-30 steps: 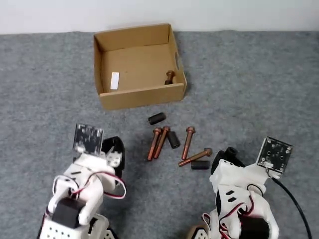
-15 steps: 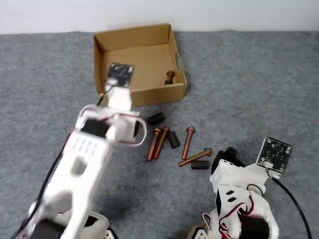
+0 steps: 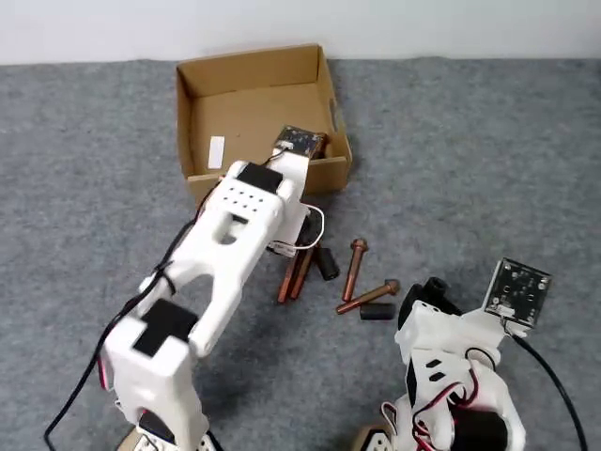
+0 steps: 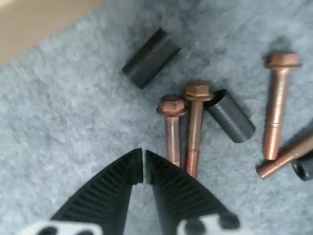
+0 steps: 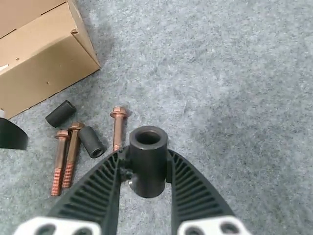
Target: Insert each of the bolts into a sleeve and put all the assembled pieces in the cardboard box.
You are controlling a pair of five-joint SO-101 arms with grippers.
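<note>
Lying just beside the closed left end effector (image 4: 144, 169): two bolts (image 4: 172, 131).

No legible txt, nos. or signs anywhere. White sticker (image 3: 217, 152) on the inside bottom of the cardboard box (image 3: 254, 70): any print too small to read. Circuit board (image 3: 517, 292) on an arm's wrist: markings too small to make out.

Place: apparently a robotics lab bench.
Surface: table (image 3: 488, 150) covered in grey felt-like matting.
Backdrop: plain white wall (image 3: 423, 28) along the table's far edge.
Equipment: white arms (image 3: 235, 235) with exposed wiring.
</note>
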